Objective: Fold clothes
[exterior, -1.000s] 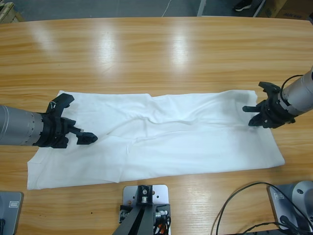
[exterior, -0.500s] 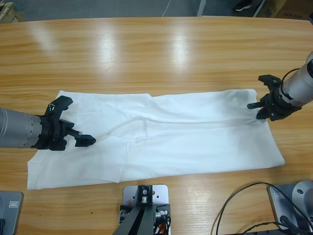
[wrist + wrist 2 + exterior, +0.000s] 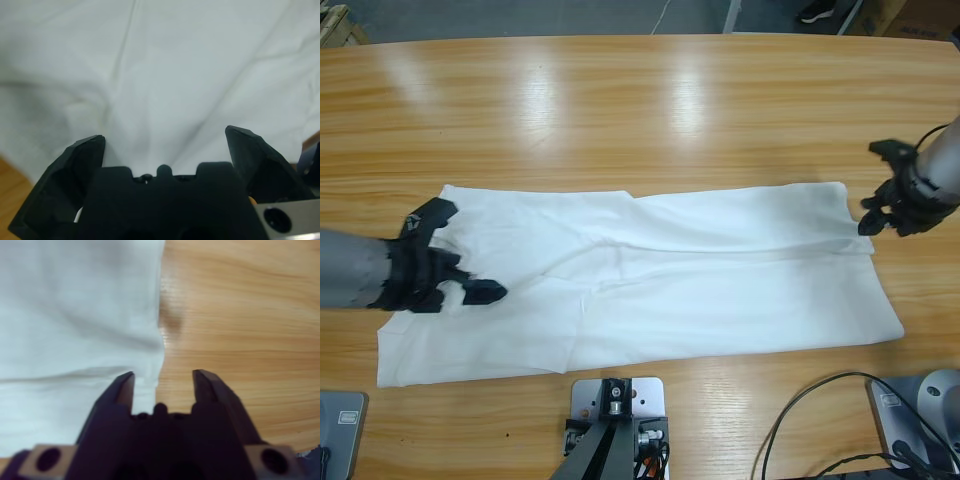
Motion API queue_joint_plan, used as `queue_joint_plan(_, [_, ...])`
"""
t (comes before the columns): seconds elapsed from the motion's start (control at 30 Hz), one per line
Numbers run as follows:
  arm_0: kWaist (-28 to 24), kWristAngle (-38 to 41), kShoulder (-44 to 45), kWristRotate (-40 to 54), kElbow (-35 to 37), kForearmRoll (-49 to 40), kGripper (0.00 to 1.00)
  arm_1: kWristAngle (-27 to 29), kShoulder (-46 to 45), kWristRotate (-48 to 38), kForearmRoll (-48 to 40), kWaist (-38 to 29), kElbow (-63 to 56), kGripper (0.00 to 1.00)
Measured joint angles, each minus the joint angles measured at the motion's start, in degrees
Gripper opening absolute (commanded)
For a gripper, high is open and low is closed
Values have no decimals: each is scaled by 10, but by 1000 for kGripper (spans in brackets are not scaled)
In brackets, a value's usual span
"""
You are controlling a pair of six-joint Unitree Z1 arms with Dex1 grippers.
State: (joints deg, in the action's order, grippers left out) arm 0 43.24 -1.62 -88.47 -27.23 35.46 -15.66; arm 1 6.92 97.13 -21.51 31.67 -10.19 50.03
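- T-shirt: plain white cotton, folded into a long band across the lower middle of the high view. It lies flat on the table. Soft creases run slantwise through its centre, and the lower left corner flares out wider than the rest.
- Table: long, varnished wood with a fine, straight grain. Pale glare patches sit along the upper half of the frame.
- Left gripper: at the left edge of the high view, over the shirt's left end. Its black, angular jaws are spread wide, nothing held between them. In the left wrist view only rumpled white cloth fills the gap between the blunt, faceted jaw tips.
- Right gripper: at the right edge of the high view, just beside the shirt's upper right corner, over bare wood. Its jaws are parted and empty. The right wrist view shows the shirt's edge running up between the jaws, cloth on the left of the frame, wood on the right.
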Motion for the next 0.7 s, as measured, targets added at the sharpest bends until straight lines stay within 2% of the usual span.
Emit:
queue_joint_plan(0.13, [1, -26, 77, -5, 21, -97, 650, -5, -35, 5, 22, -23, 18, 1000])
queue_joint_plan(0.2, [1, -34, 98, -6, 34, -120, 783, -24, -46, 20, 26, -35, 23, 973])
queue_joint_plan(0.23, [1, -37, 100, -6, 39, -125, 806, -37, -48, 29, 26, -38, 26, 932])
queue_joint_plan(0.3, [1, -42, 98, -9, 58, -128, 887, -73, -48, 50, 23, -43, 34, 922])
queue_joint_plan(0.37, [1, -44, 86, -36, 82, -131, 941, -136, -48, 105, 16, -61, 47, 922])
queue_joint_plan(0.43, [1, -49, 69, -72, 95, -132, 928, -198, -48, 161, 9, -86, 75, 924])
queue_joint_plan(0.53, [1, -57, 47, -78, 93, -103, 857, -229, -48, 195, -1, -108, 97, 926])
queue_joint_plan(0.6, [1, -50, 32, -21, 82, -52, 833, -235, -48, 201, -3, -113, 97, 927])
queue_joint_plan(0.7, [-17, 27, 0, 84, 70, 23, 821, -236, -48, 203, -3, -116, 96, 927])
